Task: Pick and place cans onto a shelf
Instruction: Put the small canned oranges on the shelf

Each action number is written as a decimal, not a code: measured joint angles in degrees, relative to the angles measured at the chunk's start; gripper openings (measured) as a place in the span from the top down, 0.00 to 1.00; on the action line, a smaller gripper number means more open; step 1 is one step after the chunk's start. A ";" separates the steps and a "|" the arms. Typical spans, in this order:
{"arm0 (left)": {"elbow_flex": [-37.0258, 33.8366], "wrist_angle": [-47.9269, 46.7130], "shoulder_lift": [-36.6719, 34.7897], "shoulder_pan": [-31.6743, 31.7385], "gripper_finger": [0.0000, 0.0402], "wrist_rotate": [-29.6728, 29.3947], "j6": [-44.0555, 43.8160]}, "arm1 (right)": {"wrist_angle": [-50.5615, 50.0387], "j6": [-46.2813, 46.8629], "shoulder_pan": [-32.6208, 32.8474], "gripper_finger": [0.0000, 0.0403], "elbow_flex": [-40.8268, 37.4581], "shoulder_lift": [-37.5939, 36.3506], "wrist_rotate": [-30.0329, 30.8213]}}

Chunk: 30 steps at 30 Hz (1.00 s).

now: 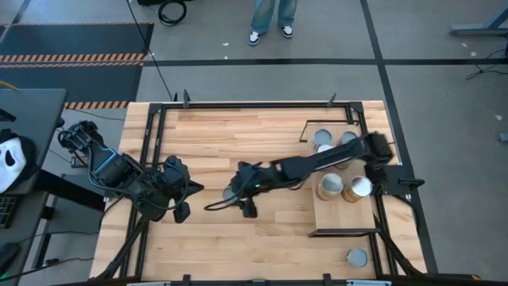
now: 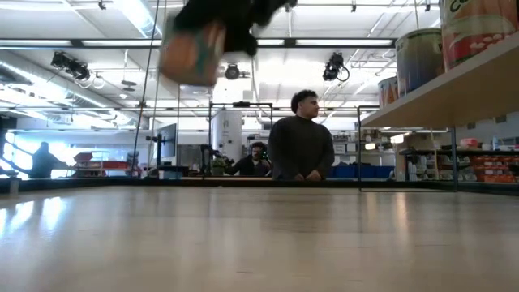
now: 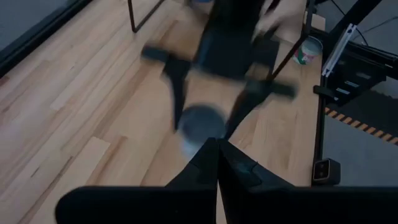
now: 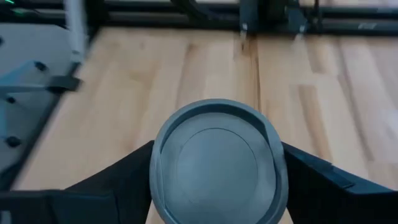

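Heads up on where you are: your right gripper [image 1: 236, 191] is mid-table, clamped on a can [image 4: 217, 162], one finger on each side of it. The low view has that can hanging well clear of the tabletop [image 1: 238, 135]. The left gripper [image 1: 178, 199] is pinched closed on nothing, parked just beside the right one.

What could bite you: the shelf [image 1: 343, 214] sits well off to the right, and several cans [image 1: 329, 187] are already crowded onto it. If you swing in low, I'd guess you clip the shelf edge or knock a neighbour off. The carried can is a blur in the low view, so I can't tell how squarely it sits in the fingers, and a tilted can may slip.

The right wrist view shows the grey lid and fingers. Only the high view gives you the open spot on the shelf, though the left wrist view also shows the lone can [image 1: 357, 257] on the table beside it.
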 joint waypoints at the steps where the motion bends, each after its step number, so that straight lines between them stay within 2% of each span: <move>1: -0.01 0.06 0.00 0.00 0.98 -0.31 0.00 | -1.93 0.00 0.44 0.27 0.00 -2.10 -0.03; 6: -0.01 0.97 0.00 0.00 0.98 -2.29 0.63 | -10.37 1.27 3.61 0.28 0.02 -12.60 -0.22; 9: -0.01 3.78 0.00 0.00 0.98 -5.90 2.84 | -15.11 5.02 6.43 0.28 0.02 -18.45 -0.23; 14: -0.01 12.21 0.00 0.19 0.98 -11.89 6.25 | -22.43 13.32 12.58 0.28 0.02 -25.78 1.15; 19: -0.01 22.25 0.00 2.92 0.98 -12.36 12.42 | -28.01 15.09 19.93 0.28 0.02 -30.94 1.14; 24: 0.01 34.98 1.17 6.45 0.98 -12.40 13.24 | -35.05 9.51 24.76 0.28 0.02 -36.45 -3.21; 30: 0.01 44.33 4.15 10.01 0.98 -12.31 18.65 | -42.91 -5.97 26.31 0.28 0.02 -41.66 -7.45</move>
